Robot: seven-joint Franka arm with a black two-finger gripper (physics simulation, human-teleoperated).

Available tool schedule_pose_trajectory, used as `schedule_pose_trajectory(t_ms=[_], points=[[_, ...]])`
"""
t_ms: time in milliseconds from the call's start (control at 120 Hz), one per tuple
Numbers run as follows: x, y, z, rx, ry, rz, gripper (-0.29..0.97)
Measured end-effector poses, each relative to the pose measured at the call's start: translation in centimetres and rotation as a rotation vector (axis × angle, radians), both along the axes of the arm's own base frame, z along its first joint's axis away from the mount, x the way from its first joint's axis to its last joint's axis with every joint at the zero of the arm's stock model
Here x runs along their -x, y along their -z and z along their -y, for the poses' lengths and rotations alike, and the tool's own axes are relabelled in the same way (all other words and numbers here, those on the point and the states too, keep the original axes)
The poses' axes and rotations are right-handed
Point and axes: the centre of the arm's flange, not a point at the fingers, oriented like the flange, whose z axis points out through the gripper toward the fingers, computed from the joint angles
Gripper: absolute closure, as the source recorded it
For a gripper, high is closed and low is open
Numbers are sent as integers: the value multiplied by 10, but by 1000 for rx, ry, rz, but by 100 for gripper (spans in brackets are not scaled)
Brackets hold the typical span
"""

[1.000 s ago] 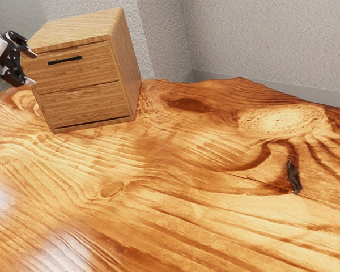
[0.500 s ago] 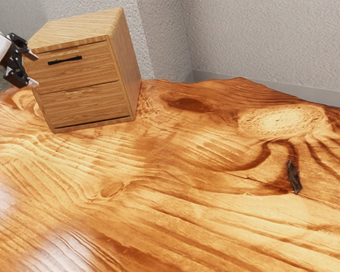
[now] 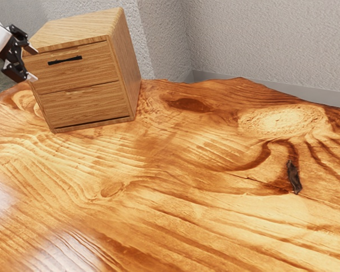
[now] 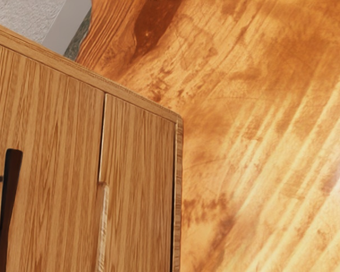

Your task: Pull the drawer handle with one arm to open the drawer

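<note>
A small wooden cabinet [image 3: 85,68] with two drawers stands at the back of the table on the exterior view's left. Its upper drawer [image 3: 71,67] carries a thin black handle [image 3: 64,60]; the lower drawer [image 3: 84,103] has no visible handle. Both drawer fronts sit flush with the cabinet. My black gripper [image 3: 27,62] hangs open at the cabinet's left front corner, level with the upper drawer, apart from the handle. In the wrist view the drawer fronts [image 4: 62,181] and the black handle [image 4: 5,209] appear close, beside the table top.
The glossy wooden table [image 3: 204,187] stretches wide toward the exterior view's right. A small dark knot mark [image 3: 293,175] lies in the wood at the right. Grey textured walls [image 3: 260,39] meet in a corner behind the cabinet.
My gripper has risen slightly and drifted a little toward the exterior view's right, staying open. The cabinet and its drawers have not moved.
</note>
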Motion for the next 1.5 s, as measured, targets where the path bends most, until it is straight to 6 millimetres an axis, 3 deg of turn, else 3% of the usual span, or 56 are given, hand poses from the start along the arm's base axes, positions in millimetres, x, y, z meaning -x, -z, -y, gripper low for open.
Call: schedule_pose_trajectory(t_ms=[300, 542, 792, 933, 1033, 1500], points=[[19, -18, 5, -26, 0, -26, 0], [16, -12, 11, -8, 26, -56, 0], [-9, -2, 37, -7, 82, -85, 0], [-17, 22, 19, 22, 46, -100, 0], [-36, 43, -1, 24, 11, -83, 0], [-88, 62, -29, -95, -124, 31, 0]])
